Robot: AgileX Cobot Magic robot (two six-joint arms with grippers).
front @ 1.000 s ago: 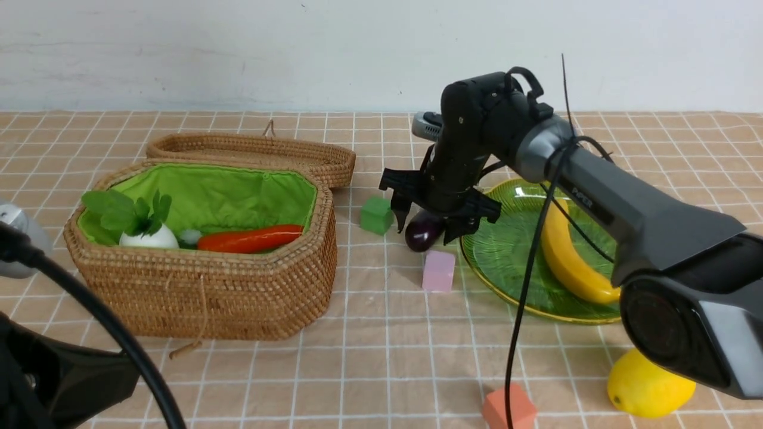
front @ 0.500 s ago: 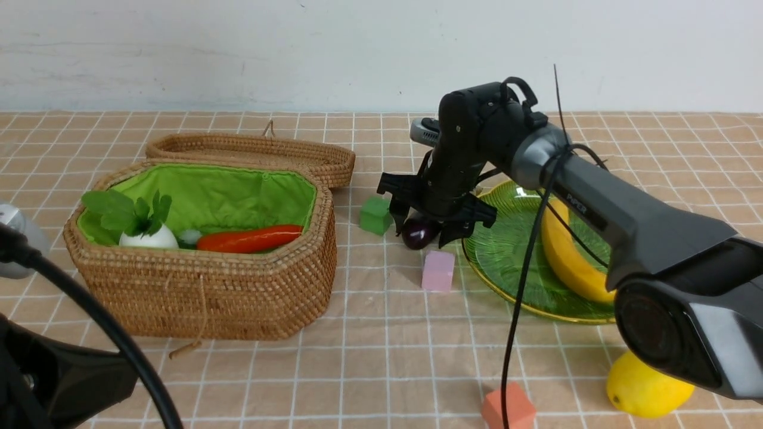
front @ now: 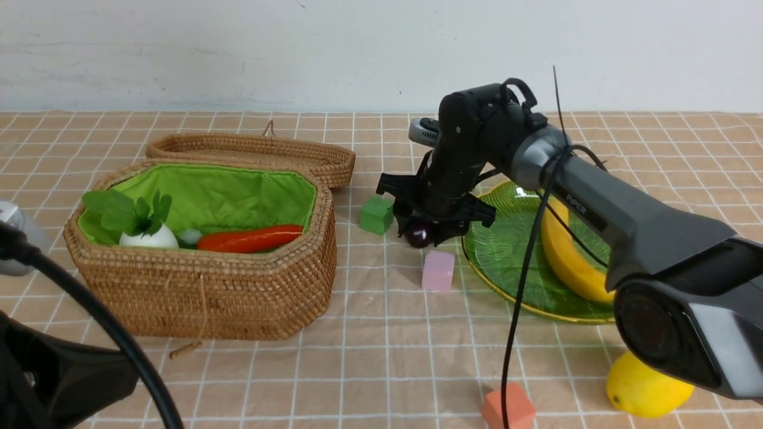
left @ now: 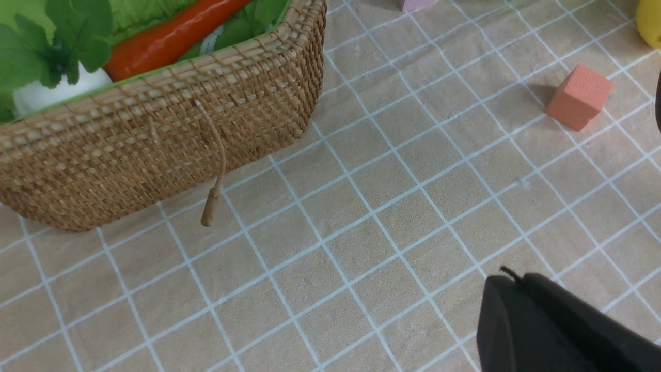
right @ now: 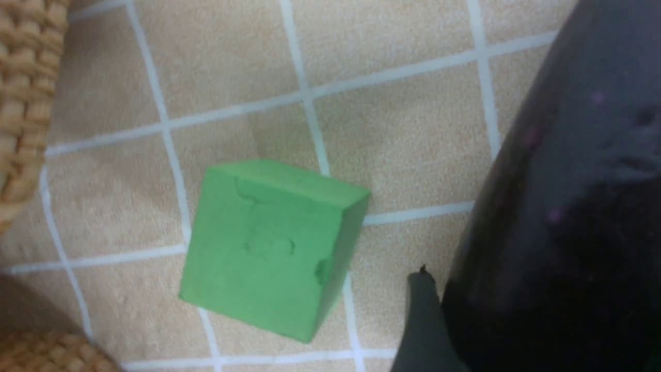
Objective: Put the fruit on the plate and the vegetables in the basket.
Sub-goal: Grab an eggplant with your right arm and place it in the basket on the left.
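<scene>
The eggplant (front: 419, 233) is seen on the bench (front: 357, 369) between the green cube (front: 377, 215) and the plate (front: 501, 250). It is closely straddled by the right jaws, though whether it is gripped cannot be told. The left jaws are closed. The carrot (front: 250, 238) and radish (front: 149, 238) are laid in the basket (front: 238, 292), the banana (front: 569, 256) on the plate, and the lemon (front: 647, 390) on the bench.

Right end effector (front: 427, 227) points down, jaws apart

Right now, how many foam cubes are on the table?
3. Green cube right of the basket; pink cube by the plate's left rim; orange cube nearest the camera, left of the lemon. The right arm may hide others.
</scene>
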